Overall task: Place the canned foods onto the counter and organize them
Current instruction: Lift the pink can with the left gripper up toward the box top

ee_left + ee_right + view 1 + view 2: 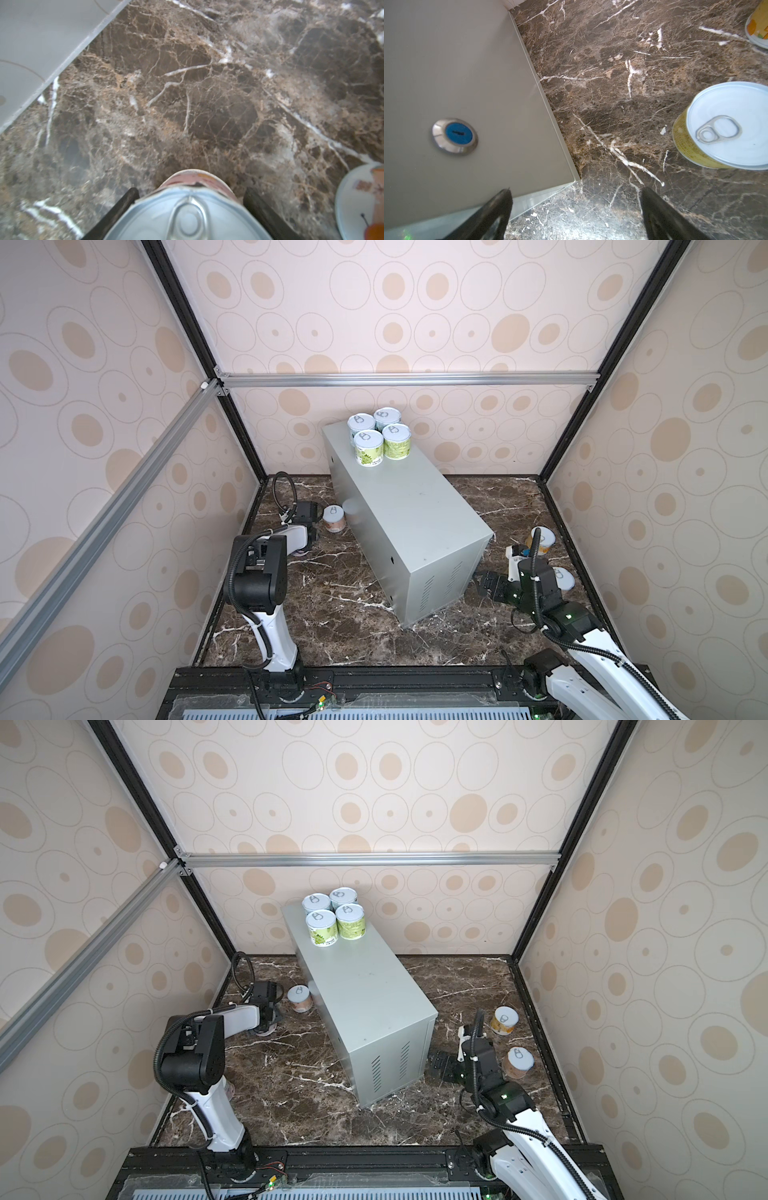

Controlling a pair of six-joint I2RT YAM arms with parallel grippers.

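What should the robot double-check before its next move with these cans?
1. Left end effector straddles the pink can: ok.
2. Grip tight enough to lift it: cannot tell.
3. Bare room on the counter in front of the four cans there: ok.
4. Those four stand upright: ok.
5. Right end effector open and empty: ok.
6. Every can off the marble: not ok; the yellow can and others stand on it.
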